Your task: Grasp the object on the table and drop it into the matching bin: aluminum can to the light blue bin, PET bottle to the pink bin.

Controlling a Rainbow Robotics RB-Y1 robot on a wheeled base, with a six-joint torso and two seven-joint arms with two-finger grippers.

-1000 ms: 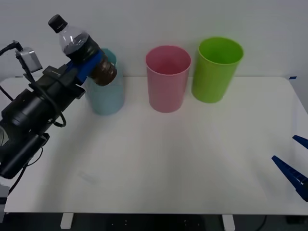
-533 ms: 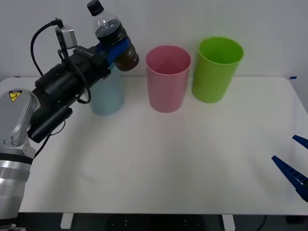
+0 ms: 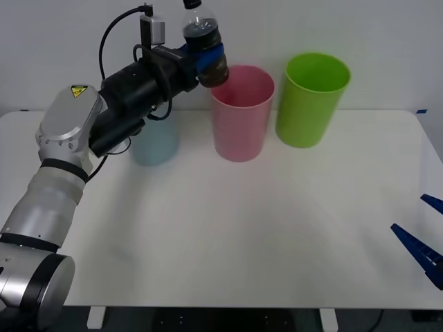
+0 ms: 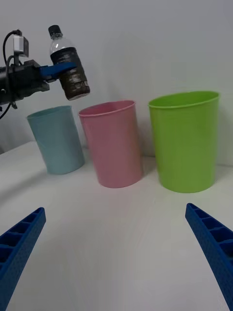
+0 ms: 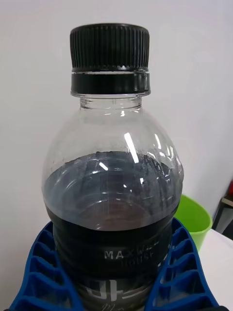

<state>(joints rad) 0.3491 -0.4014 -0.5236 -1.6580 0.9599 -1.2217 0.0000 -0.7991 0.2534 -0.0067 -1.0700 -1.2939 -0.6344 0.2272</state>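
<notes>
Waiting at the near right edge of the table point(image 3: 228, 235): the right gripper point(image 3: 426, 252), parked, blue ribbed fingers point(image 4: 22, 243) spread wide with nothing between them, hovering well above the white surface.

Stretching across the middle: bare white tabletop, well apart from either gripper.

Reaching forward from the near left toward the far side: the left arm, silver and black, ending in the left gripper point(image 3: 205, 59), raised well above the tabletop. Clamping the PET bottle point(image 3: 205, 43) around its dark lower body, blue fingers point(image 5: 41, 272) pressing both flanks. Sitting roughly upright in that grip, slightly tilted: black cap point(image 5: 109, 53) on top, clear shoulder below it, dark liquid filling the lower part, pale lettering showing faintly on the label.

Hanging in the air at the far side: the bottle, level with or just above the bin rims, its base over the left rim of the pink bin point(image 3: 241, 114), between that bin and the light blue bin point(image 3: 154, 142). Touching neither bin, as far as can be told from the right wrist view point(image 4: 68, 63).

Standing in a row along the far edge, all upright and open-mouthed: light blue bin at the left, partly hidden behind the arm; pink bin in the middle, just beside it; lime green bin point(image 3: 310, 100) at the right, close to the pink one without touching.

Rising behind: a plain pale wall point(image 3: 387, 34).
</notes>
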